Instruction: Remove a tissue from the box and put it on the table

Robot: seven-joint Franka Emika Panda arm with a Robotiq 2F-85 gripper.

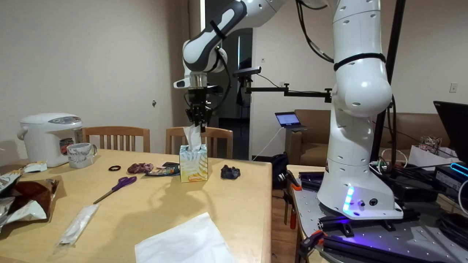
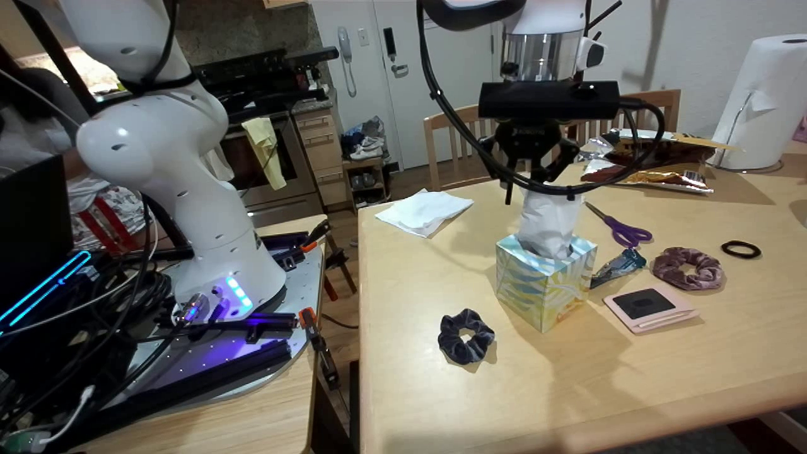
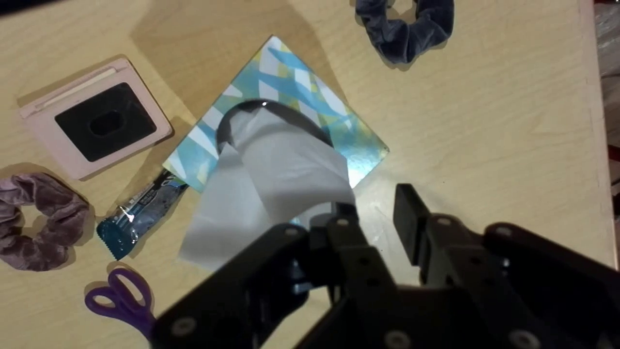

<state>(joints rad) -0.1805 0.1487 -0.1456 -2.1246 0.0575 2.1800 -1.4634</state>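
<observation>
The tissue (image 3: pixel 286 169) stands in the slot of the box (image 1: pixel 193 166), just left of the middle of the frame in an exterior view, on the table (image 1: pixel 241 204). My gripper (image 3: pixel 375 213) comes in from the lower right of the wrist view with its jaws apart: tabletop shows in the gap between them. The finger (image 3: pixel 353 237) nearer the left of that frame overlaps the edge of the sheet; I can't tell whether it touches, and I see no paper pinched.

I expect next to no weight here: soft, limp, easy to tear, more apt to fold away from a push than to resist it. I'd take hold high on the standing part, with a good bunch of paper between both pads, and draw gently, since the box looks light enough to come along.

In both exterior views the long axis runs nearly upright from the slot, the free end toward the top of the frame. From the wrist, it runs from the slot, above the middle, down the frame: one flap spreads to the lower left, the broader fold leans lower right.
</observation>
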